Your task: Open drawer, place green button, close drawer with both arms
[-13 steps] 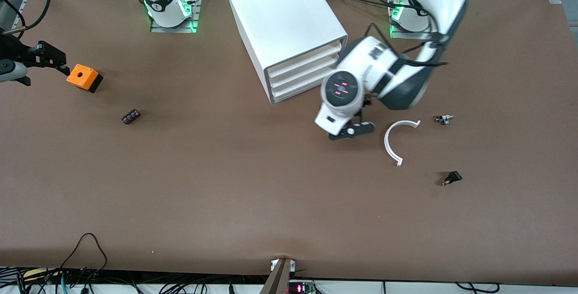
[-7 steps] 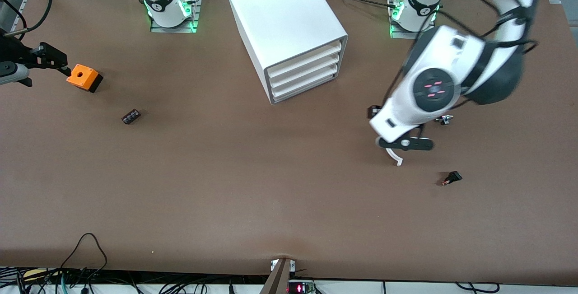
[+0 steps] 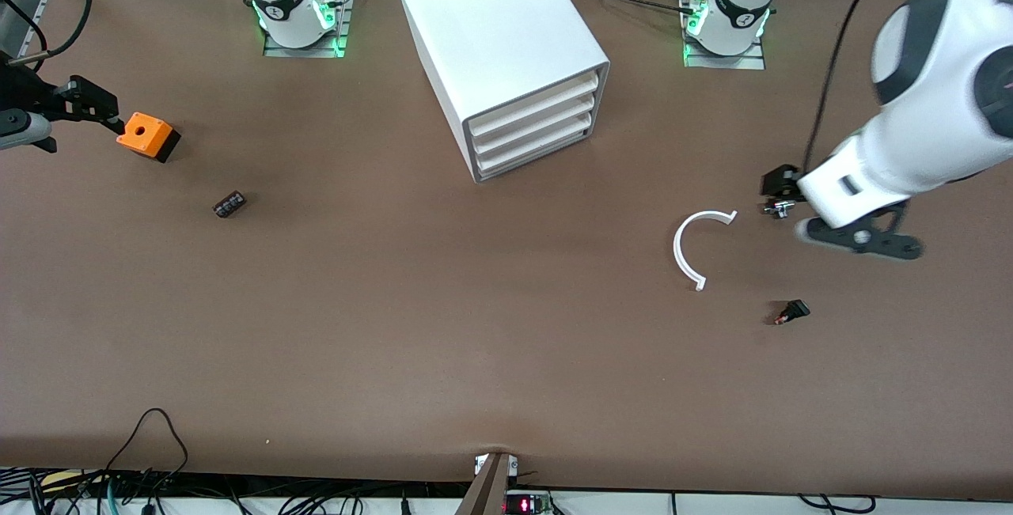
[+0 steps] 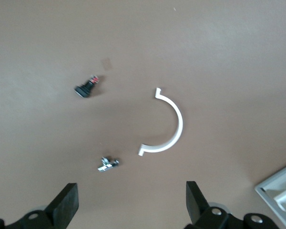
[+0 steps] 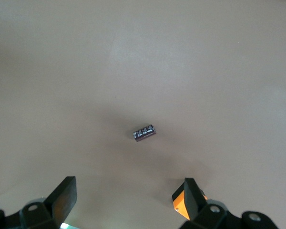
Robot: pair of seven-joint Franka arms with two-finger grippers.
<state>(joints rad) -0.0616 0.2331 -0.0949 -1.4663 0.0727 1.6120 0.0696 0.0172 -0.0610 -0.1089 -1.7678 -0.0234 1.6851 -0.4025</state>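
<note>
The white cabinet (image 3: 498, 24) stands at the middle of the table, nearer the robots' bases. All four drawers are shut, and the lowest drawer (image 3: 532, 157) is flush with its front. No green-capped button shows in any view. My left gripper (image 3: 807, 210) hangs open and empty above the table toward the left arm's end, over a small silver metal part (image 3: 778, 209). In the left wrist view the gripper (image 4: 131, 202) has its jaws wide apart. My right gripper (image 3: 87, 100) is open and empty beside the orange cube (image 3: 148, 136), as the right wrist view (image 5: 128, 200) also shows.
A white curved strip (image 3: 690, 250) and a small black switch (image 3: 792, 312) lie near the left gripper. A small dark cylinder (image 3: 229, 204) lies nearer the front camera than the orange cube. A corner of the cabinet (image 4: 281, 186) shows in the left wrist view.
My left arm has swung from in front of the cabinet's drawers toward its own end of the table, past the white curved strip. The right arm has not moved.
</note>
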